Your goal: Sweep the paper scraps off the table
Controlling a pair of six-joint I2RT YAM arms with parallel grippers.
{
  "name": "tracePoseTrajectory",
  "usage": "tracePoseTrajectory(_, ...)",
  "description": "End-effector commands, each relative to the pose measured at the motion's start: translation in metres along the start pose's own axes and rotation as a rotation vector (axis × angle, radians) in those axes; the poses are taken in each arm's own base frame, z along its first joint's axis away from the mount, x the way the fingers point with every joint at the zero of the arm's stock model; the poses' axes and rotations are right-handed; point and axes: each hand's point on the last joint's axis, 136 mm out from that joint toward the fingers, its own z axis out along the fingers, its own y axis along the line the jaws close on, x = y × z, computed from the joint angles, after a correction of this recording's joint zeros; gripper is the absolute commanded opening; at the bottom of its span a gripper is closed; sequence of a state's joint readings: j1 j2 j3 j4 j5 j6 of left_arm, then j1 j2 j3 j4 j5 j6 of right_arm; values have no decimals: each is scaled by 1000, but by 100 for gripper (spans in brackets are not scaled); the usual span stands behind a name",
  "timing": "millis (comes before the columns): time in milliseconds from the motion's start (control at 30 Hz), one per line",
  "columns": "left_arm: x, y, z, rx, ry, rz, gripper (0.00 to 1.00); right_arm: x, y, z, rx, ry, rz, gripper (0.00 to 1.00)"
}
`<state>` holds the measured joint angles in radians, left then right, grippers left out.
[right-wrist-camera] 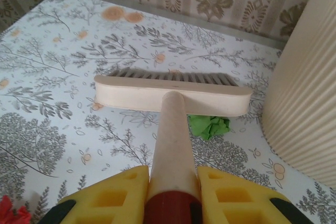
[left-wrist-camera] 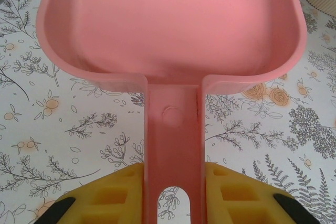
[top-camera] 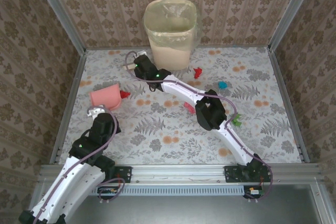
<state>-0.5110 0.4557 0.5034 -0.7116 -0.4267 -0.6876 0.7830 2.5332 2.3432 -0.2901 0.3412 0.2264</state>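
The left gripper (left-wrist-camera: 173, 195) grips the dustpan (left-wrist-camera: 168, 24). The right gripper (right-wrist-camera: 172, 195) grips the brush (right-wrist-camera: 173, 94). A green scrap (right-wrist-camera: 209, 126) lies just beside it.

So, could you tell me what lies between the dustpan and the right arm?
Top view: a red scrap beside the dustpan; beyond it, bare table up to the right arm.

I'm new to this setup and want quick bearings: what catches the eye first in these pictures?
The pink dustpan is at the left of the table, its handle clamped in the left gripper. The right gripper holds a wooden brush beside the tall beige bin at the back, a green scrap by the brush head. Bright paper scraps dot the floral surface.
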Motion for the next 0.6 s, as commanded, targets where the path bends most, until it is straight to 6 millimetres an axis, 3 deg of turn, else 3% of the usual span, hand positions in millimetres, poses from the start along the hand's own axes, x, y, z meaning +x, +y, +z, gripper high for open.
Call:
tracePoseTrajectory(0, 1, 1, -1, 2, -4, -4, 0, 2, 7, -7, -31, 22, 28, 0)
tracePoseTrajectory(200, 1, 3, -1, -5, -8, -4, 0, 23, 8, -26, -63, 43, 80, 0)
tracePoseTrajectory(567, -2, 6, -4, -6, -37, -13, 0, 66, -13, -90, -77, 87, 163, 0)
